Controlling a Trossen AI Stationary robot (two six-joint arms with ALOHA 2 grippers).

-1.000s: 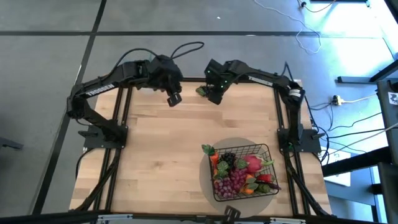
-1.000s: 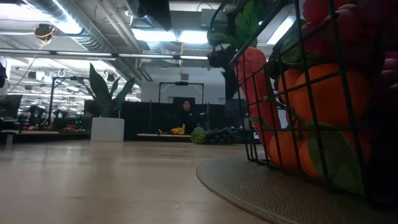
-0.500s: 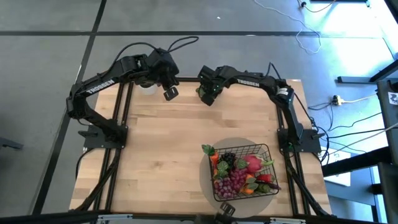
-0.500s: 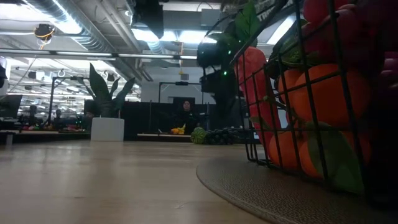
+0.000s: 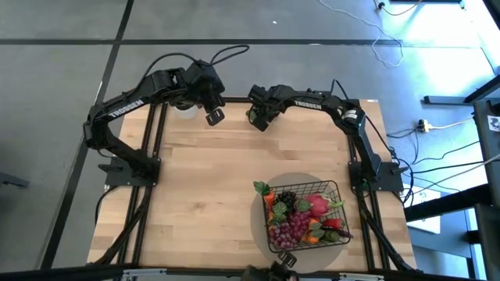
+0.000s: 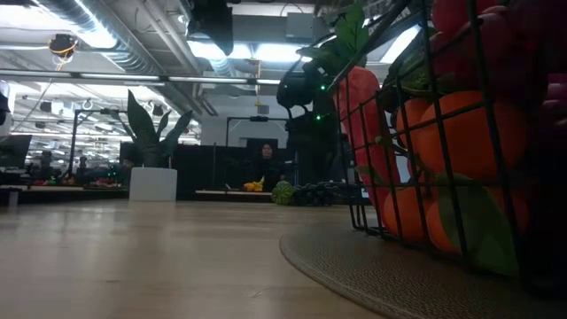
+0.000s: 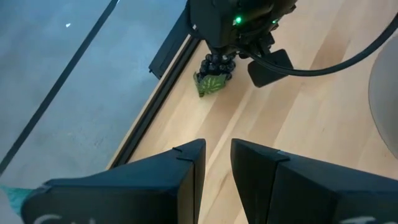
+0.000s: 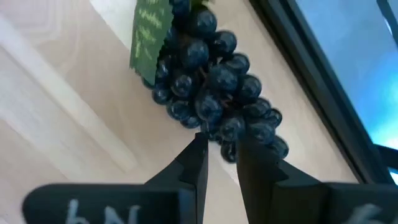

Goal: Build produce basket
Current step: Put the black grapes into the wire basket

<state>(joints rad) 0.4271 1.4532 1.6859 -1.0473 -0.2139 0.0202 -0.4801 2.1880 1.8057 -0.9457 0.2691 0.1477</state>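
A dark grape bunch (image 8: 211,81) with a green leaf (image 8: 146,34) lies on the wood at the table's far edge (image 5: 251,115), also in the left wrist view (image 7: 213,78) and the low view (image 6: 319,192). My right gripper (image 5: 258,119) (image 8: 221,138) hangs right over it, pointing down, fingers shut to a narrow slit at the bunch's near end. My left gripper (image 5: 215,116) (image 7: 217,146) hovers shut above the table, left of the bunch. The black wire basket (image 5: 336,187) stands on a round grey mat (image 5: 258,220) at the near right, filled with produce (image 5: 298,221). My right gripper comes at the grape bunch from above, and its fingertips (image 8: 199,142) stand at the outermost grapes (image 8: 227,127) of one end. Whether they touch the grapes, I cannot tell. The bunch lies flat on the table.
A potted plant in a white pot (image 6: 152,182) stands at the far left corner, under my left arm. The basket (image 6: 461,133) fills the low view's right side. A person (image 6: 264,161) sits far behind the table. Bare wood (image 5: 203,187) spans the table's middle and left.
My right gripper has moved down toward the table, ending over the grape bunch. My left gripper has drawn back slightly toward the far edge and then kept still. The grapes and the basket have stayed put.
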